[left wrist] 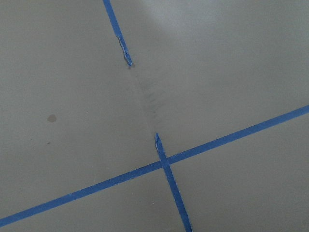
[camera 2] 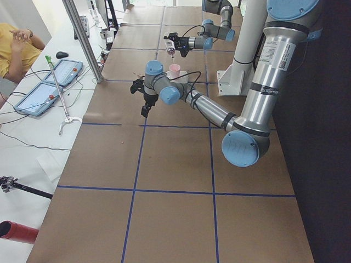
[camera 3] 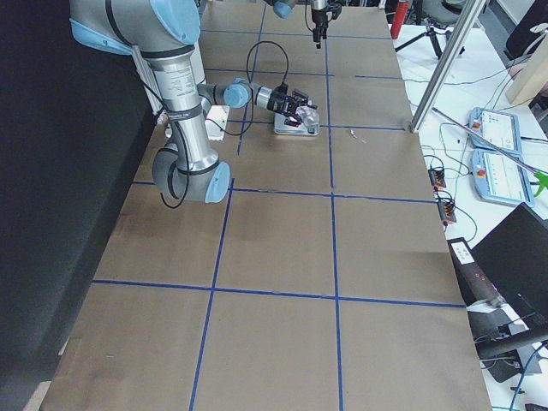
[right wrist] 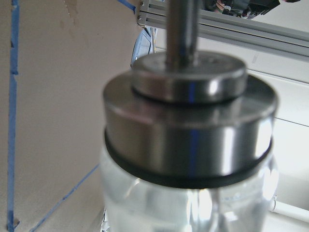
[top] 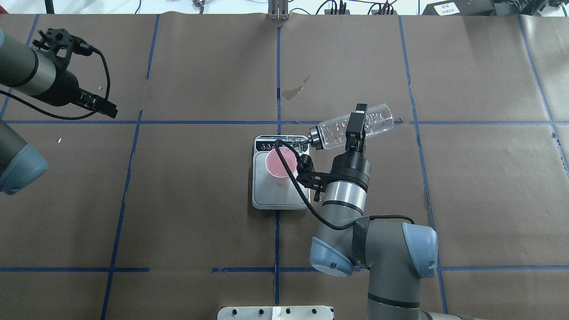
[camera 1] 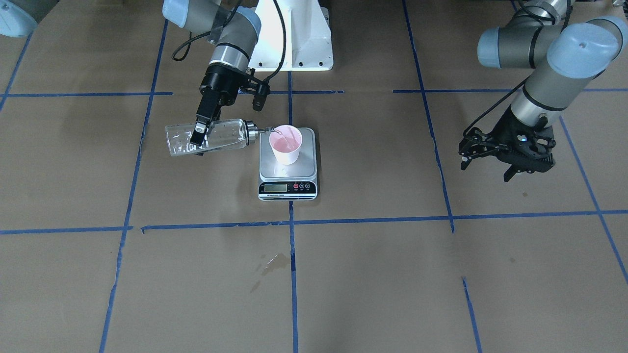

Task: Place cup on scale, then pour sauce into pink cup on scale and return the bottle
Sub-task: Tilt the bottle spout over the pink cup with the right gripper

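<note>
- The right gripper (camera 1: pixel 198 135) has its jaws clamped across the middle of a clear glass bottle (camera 1: pixel 225 136), held tipped almost level above the table (camera 1: pixel 392 274).
- The bottle's thin spout (camera 1: pixel 267 130) reaches the rim of the pink cup (camera 1: pixel 286 143). A thin stream is flowing from the spout into the cup.
- The cup stands upright on the steel platform of the scale (camera 1: pixel 305 164), near the middle of it.
- The scale sits on a blue tape line (camera 1: pixel 293 274) near the middle of the table.
- From the right wrist camera, the sauce (right wrist: pixel 159 203) shows as clear liquid through the glass below the metal cap (right wrist: pixel 188 121).
- The left gripper (camera 1: pixel 510 164) hangs over bare table, well apart from the scale. Its jaws are wide apart.
- A dark stain (camera 1: pixel 274 262) marks the paper on the operators' side of the scale.
</note>
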`<state>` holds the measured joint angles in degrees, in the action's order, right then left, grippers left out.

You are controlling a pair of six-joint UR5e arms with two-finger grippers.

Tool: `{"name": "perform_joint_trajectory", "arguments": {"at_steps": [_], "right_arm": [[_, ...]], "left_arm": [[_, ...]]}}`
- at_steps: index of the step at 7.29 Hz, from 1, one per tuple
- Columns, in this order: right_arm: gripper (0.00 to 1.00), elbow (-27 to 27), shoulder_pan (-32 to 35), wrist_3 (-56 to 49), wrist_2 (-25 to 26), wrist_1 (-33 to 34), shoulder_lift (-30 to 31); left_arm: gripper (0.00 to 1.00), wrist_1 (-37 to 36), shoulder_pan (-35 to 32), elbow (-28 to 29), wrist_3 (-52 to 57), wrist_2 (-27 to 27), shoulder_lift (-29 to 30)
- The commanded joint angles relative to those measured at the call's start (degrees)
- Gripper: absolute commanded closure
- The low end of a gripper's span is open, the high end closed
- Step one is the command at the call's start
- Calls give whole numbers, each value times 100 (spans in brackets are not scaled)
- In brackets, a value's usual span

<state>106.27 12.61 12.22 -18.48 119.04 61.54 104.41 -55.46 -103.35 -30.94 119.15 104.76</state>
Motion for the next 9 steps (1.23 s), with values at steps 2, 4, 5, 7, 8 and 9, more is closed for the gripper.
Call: {"name": "perform_joint_trajectory", "arguments": {"at_steps": [2,4,5,7,8,9], "right_arm": [[100,122,40,584,-42,-65,76],[100,175,31,1943,-391,-74,60],[100,193,-38,2681,-498,-82,77],[100,176,-214,4488,-760,-807,207],[100,210,-215,4934,-780,-1160,313],[100,176,-232,5522,-780,-1955,541]], "left_arm": [[1,0,0,7,0,-6,1],[1,0,0,-1,0,-6,10],[1,0,0,-1,0,-6,10],[1,0,0,-1,0,-6,10],[1,0,0,-10,0,-6,18],[1,0,0,-10,0,-6,18]]}}
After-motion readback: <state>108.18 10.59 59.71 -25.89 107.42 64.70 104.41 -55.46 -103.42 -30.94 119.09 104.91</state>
